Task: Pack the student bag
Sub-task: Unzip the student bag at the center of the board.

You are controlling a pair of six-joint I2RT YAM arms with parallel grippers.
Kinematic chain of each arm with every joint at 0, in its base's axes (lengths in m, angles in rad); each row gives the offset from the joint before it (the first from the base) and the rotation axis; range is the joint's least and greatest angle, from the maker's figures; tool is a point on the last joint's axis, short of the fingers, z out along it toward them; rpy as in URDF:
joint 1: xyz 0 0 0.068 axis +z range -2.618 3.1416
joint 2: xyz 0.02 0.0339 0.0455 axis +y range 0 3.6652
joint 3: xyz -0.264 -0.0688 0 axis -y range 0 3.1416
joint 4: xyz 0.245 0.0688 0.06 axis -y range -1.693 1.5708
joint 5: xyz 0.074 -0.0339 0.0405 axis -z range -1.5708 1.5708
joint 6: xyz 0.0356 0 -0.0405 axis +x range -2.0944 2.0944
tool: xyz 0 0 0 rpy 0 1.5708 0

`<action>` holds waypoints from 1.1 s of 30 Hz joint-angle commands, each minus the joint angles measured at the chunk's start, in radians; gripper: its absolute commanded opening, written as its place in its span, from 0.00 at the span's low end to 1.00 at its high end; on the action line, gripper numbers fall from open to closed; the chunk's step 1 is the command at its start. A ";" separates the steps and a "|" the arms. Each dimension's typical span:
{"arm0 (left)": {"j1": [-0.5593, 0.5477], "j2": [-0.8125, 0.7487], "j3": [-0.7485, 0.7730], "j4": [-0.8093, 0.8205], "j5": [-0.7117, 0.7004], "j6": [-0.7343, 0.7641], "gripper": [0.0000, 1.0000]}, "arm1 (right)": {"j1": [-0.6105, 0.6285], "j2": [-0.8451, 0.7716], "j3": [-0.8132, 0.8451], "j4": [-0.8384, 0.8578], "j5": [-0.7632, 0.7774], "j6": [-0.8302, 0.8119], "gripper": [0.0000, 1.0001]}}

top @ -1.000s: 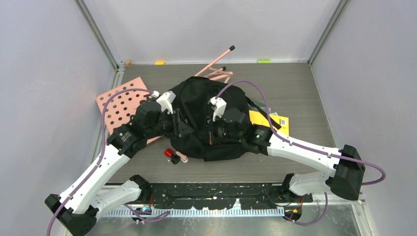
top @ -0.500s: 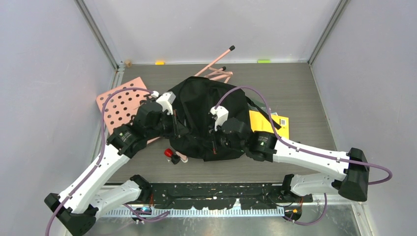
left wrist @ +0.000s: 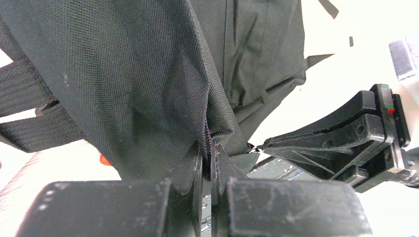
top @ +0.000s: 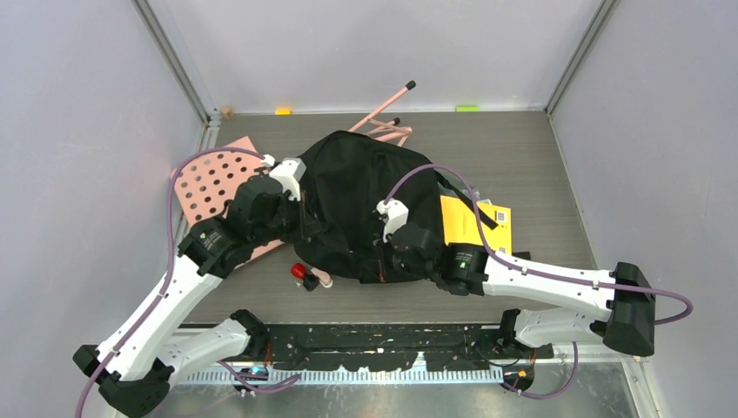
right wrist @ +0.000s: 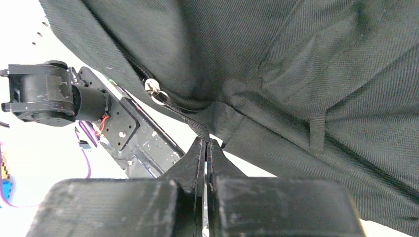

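The student bag [top: 357, 196], a big black fabric backpack, lies in a heap mid-table. My left gripper [top: 305, 224] is at its left side, and in the left wrist view my left gripper [left wrist: 208, 150] is shut on the bag's fabric edge [left wrist: 148, 89] along the zip teeth. My right gripper [top: 381, 255] is at the bag's near edge. In the right wrist view my right gripper [right wrist: 205, 143] is shut on a black cord that runs up to the metal zip slider [right wrist: 154, 92] of the bag [right wrist: 296, 64].
A pink perforated board [top: 207, 180] lies left of the bag under my left arm. Pink rods [top: 384, 116] lie behind it. A yellow book [top: 474, 224] sits to its right. A small red object [top: 299, 271] lies by the bag's near left edge.
My left gripper has shut on the bag's zip edge and drawn it left. My right gripper, shut throughout, has pulled back toward the near edge, and the bag has stretched between them.
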 commanded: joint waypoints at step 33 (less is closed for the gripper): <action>0.044 -0.067 0.039 0.056 -0.006 0.098 0.00 | -0.002 0.009 0.288 -0.232 0.322 0.061 0.82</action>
